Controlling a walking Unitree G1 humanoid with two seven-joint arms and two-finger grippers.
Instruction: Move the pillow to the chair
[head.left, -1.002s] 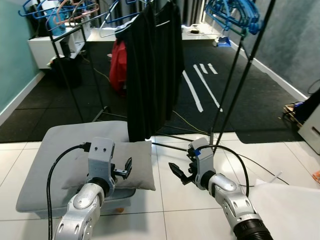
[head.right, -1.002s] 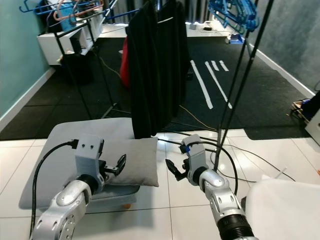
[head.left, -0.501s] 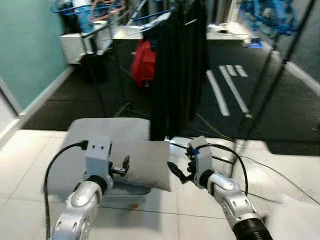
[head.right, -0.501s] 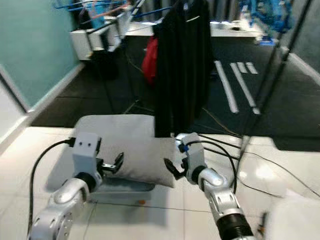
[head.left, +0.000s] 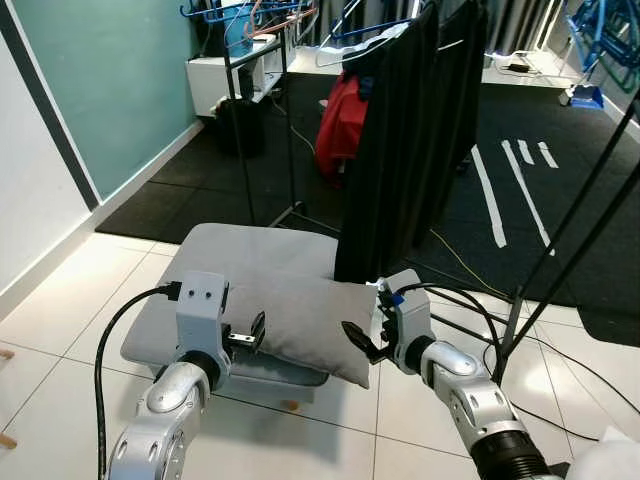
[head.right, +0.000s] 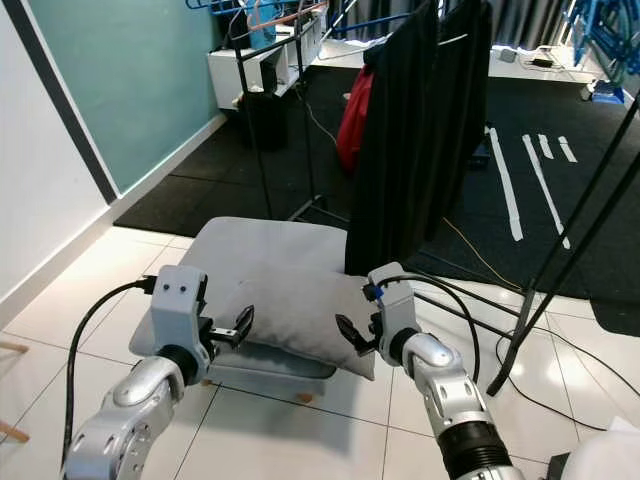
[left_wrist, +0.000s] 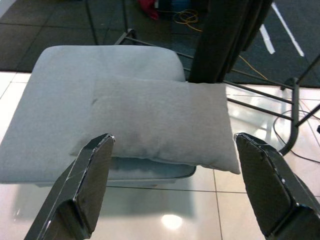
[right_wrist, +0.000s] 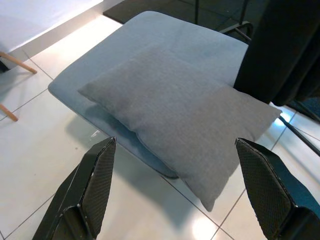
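Bright, even indoor light — sharp frames, with glare spots on the glossy floor tiles (left_wrist: 170, 220).

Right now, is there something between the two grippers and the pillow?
Nothing visible. The left gripper and the right gripper hang open at either end of the pillow, which lies on the grey cushion.

Head eyes look down; wrist cameras share the pillow (left_wrist: 160, 125)

Both silver arms reached forward at about the same height. The left pincer (head.left: 256, 333) and the right pincer (head.left: 358, 338) faced each other. Each had its black fingers spread wide.
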